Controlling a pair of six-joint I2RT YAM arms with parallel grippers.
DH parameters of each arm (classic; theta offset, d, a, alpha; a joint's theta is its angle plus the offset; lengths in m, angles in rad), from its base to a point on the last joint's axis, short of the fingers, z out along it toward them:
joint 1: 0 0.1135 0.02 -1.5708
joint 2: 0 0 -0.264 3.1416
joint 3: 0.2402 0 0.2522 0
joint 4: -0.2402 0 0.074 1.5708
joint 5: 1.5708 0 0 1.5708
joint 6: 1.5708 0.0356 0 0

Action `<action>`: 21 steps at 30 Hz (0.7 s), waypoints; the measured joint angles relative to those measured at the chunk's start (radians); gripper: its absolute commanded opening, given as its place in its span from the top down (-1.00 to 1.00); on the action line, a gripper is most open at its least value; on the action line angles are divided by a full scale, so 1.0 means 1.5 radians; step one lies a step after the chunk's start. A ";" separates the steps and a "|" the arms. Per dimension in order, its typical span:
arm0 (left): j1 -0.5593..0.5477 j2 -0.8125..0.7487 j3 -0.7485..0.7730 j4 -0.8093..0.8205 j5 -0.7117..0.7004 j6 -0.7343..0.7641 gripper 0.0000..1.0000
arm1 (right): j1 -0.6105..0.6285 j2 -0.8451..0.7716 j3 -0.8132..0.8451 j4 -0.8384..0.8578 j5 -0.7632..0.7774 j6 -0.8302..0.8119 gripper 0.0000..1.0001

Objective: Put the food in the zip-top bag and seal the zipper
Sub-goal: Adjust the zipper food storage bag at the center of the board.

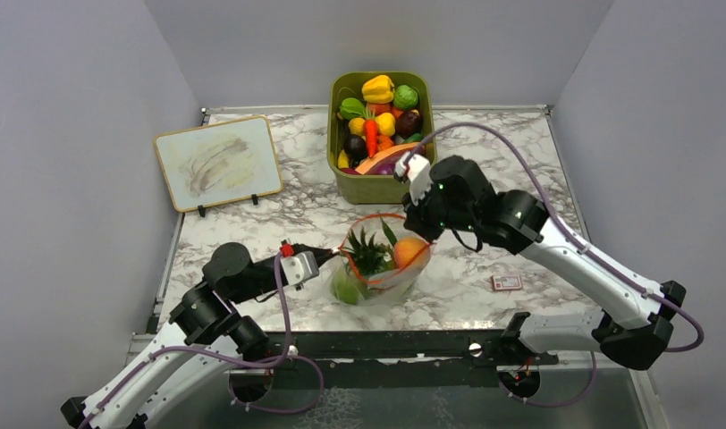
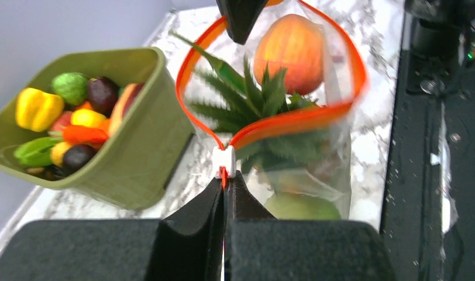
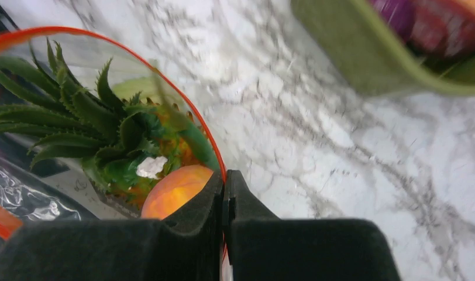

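The clear zip-top bag (image 1: 391,279) stands at the table's near middle with its mouth wide open. Its orange-red zipper (image 2: 293,120) forms a loop. Inside lie the food pieces: a round orange-peach fruit (image 1: 409,252), an orange bumpy fruit with a green leafy top (image 2: 253,99) and a light-green ball (image 2: 299,206) at the bottom. My left gripper (image 2: 226,178) is shut on the zipper's left end, just behind the white slider (image 2: 224,161). At the opposite side of the mouth, my right gripper (image 3: 224,178) is shut on the zipper strip, next to the peach fruit (image 3: 174,190).
An olive-green bin (image 1: 382,186) full of toy produce stands just behind the bag. A small whiteboard (image 1: 218,161) leans at the back left. A little card (image 1: 506,282) lies on the marble to the right of the bag.
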 measured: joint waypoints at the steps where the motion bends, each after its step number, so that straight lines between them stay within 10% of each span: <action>1: 0.000 0.005 0.010 0.002 -0.008 -0.003 1.00 | 0.000 0.020 0.049 -0.024 0.002 -0.002 0.99; 5: 0.000 0.045 0.080 0.055 -0.023 -0.048 1.00 | 0.000 0.023 0.183 0.034 -0.032 0.008 0.99; 11: -0.001 0.060 0.075 0.114 -0.029 -0.071 1.00 | -0.005 -0.066 0.056 0.202 -0.167 0.079 0.99; 21: -0.001 0.112 0.165 0.095 -0.060 -0.067 1.00 | -0.012 -0.070 0.060 0.183 -0.019 0.047 0.99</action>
